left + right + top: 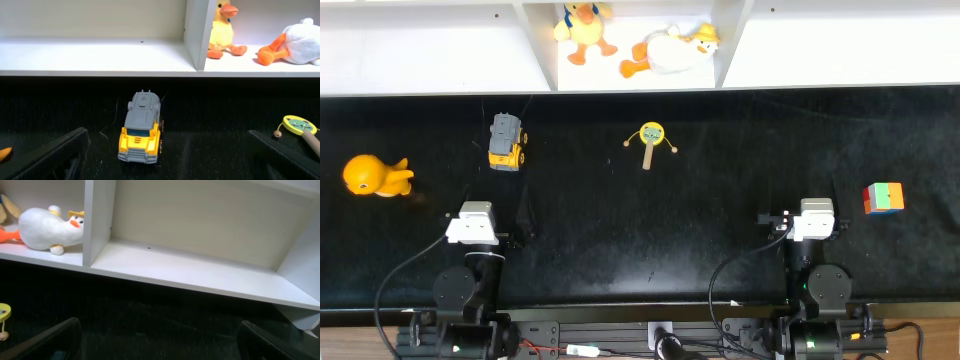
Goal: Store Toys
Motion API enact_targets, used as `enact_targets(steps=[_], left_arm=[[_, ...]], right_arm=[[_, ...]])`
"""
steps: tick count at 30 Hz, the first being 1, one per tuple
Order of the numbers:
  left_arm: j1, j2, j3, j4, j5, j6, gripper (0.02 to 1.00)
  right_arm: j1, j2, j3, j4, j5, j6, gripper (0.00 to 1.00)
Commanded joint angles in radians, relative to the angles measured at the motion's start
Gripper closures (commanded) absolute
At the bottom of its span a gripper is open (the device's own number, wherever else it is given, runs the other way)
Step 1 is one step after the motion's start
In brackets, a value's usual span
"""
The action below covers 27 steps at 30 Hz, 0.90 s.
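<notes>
Several toys lie on the black table (640, 240): an orange duck (377, 176) at far left, a yellow and grey toy truck (506, 141), a small rattle drum on a stick (651, 140) in the middle, and a colour cube (883, 198) at right. My left gripper (477, 215) is held well above the table near the front edge, open, with the truck (141, 129) a short way ahead of its fingers (55, 155) and nothing between them. My right gripper (160, 325) is also open and holds nothing; in the top view it (810, 212) is left of the cube.
A white shelf (430, 60) with upright dividers (195, 35) runs along the table's back edge. Its middle compartment holds a yellow plush duck (584, 28) and a white plush duck (670, 52) lying on its side. Cables trail by both arm bases.
</notes>
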Motion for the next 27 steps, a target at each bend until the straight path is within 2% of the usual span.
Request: enact_targets(steps=[1,6,9,11,14,17,22,24,27], left_arm=[[-0.005,-0.01,-0.003,-0.002,-0.005,0.019,0.02],[-0.004,-0.01,-0.003,0.002,-0.036,0.037,0.02],[-0.005,-0.008,-0.002,-0.003,0.027,0.033,0.02],[-0.005,-0.008,0.004,-0.01,0.045,-0.032,0.02],[0.001,-0.008,0.07,-0.145,0.047,-0.061,0.02],[0.02,0.023,0.175,-0.298,0.011,-0.098,0.02],[0.117,0.273,0.401,-0.494,0.005,-0.037,0.027],[0.198,0.422,0.503,-0.555,0.043,0.025,0.027],[0.345,0.61,0.629,-0.586,0.189,0.157,0.027]], right_arm=[[-0.003,-0.007,-0.013,0.005,0.003,-0.003,0.005],[-0.003,-0.007,-0.013,0.005,0.003,-0.003,0.007],[-0.003,-0.007,-0.013,0.005,0.003,-0.003,0.005],[-0.003,-0.007,-0.013,0.005,0.003,-0.003,0.005],[-0.003,-0.007,-0.013,0.005,0.003,-0.003,0.005],[-0.003,-0.007,-0.013,0.005,0.003,-0.003,0.007],[-0.003,-0.007,-0.013,0.005,0.003,-0.003,0.007],[-0.003,-0.007,-0.013,0.005,0.003,-0.003,0.005],[-0.003,-0.007,-0.013,0.005,0.003,-0.003,0.005]])
